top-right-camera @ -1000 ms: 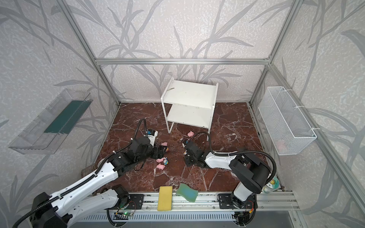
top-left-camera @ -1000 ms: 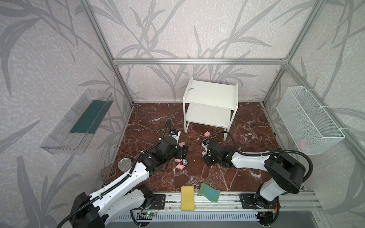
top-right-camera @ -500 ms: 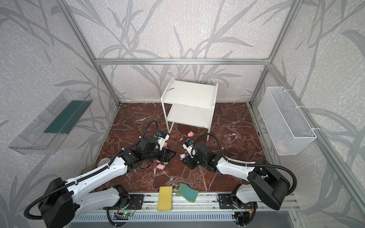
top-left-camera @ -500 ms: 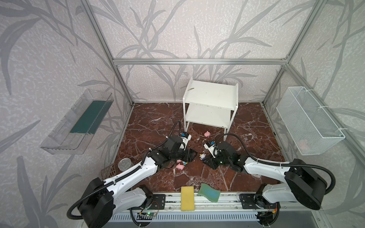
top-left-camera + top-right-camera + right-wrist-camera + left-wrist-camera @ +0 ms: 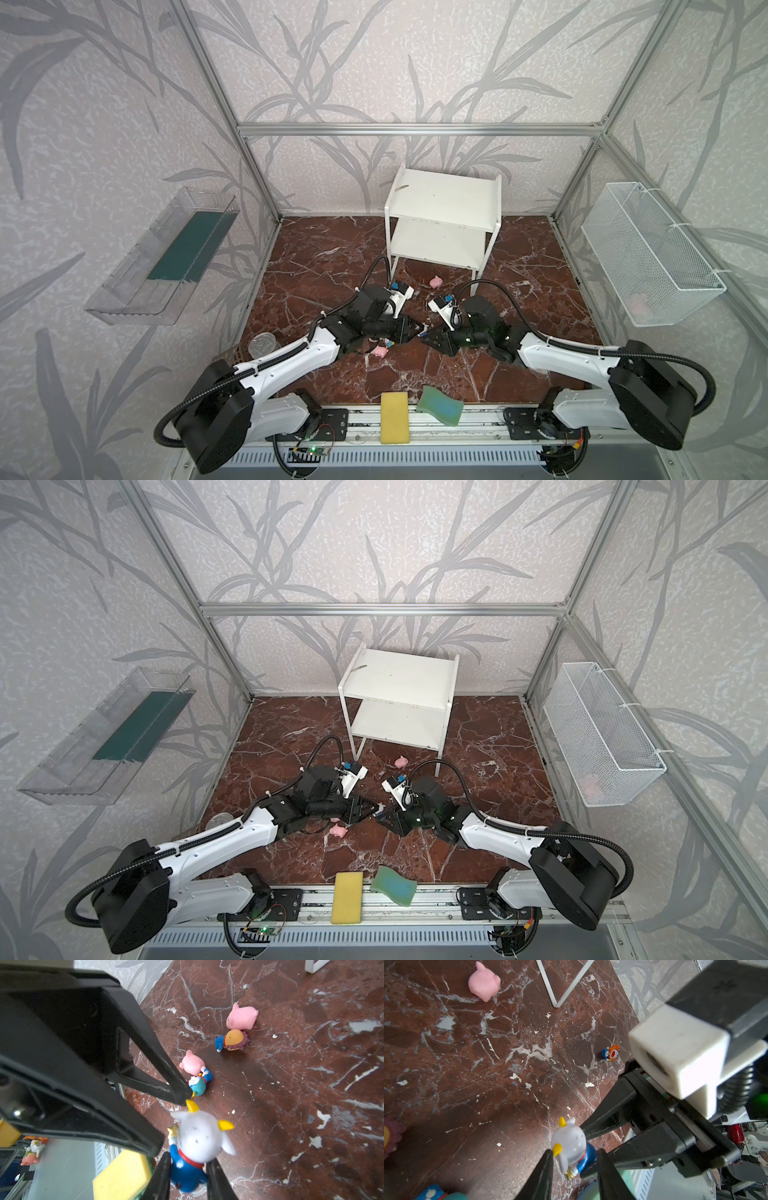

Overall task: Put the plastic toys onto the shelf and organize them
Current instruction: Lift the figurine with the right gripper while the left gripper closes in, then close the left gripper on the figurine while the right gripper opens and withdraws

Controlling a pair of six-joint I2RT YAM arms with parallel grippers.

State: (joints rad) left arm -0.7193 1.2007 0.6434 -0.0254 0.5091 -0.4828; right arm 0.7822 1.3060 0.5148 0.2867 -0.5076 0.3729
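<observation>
Holding the white-headed figurine (image 5: 199,1136) by its blue body, the right gripper (image 5: 189,1165) has its jaws clamped on it, with only the width of the body between them. The long axis of the toy runs straight out of these jaws: the body is inside and the horned head is just past the tips, pointing at the left gripper (image 5: 575,1152).

The left gripper meets it tip to tip. Its jaws stand partly apart, one on each side of the head. One fingertip (image 5: 550,1159) touches a yellow horn, but I cannot tell if the pair really presses the toy. I judge this to be a handover, and it turns on one relation: the head must sit fully between the left jaws before the right jaws let go.

Near the left gripper, on the floor (image 5: 519,291), a teal figurine (image 5: 198,1084) lies against a pink pig (image 5: 190,1065). A little further from it, an orange-headed figurine (image 5: 232,1040) touches a second pig (image 5: 242,1017). On the side of the right gripper stands a small orange-and-blue figurine (image 5: 610,1053).

Beyond both grippers a third pig (image 5: 435,282) lies alone. The shelf (image 5: 442,199) is farthest, with both boards bare, and it seems about equally near to either gripper.
</observation>
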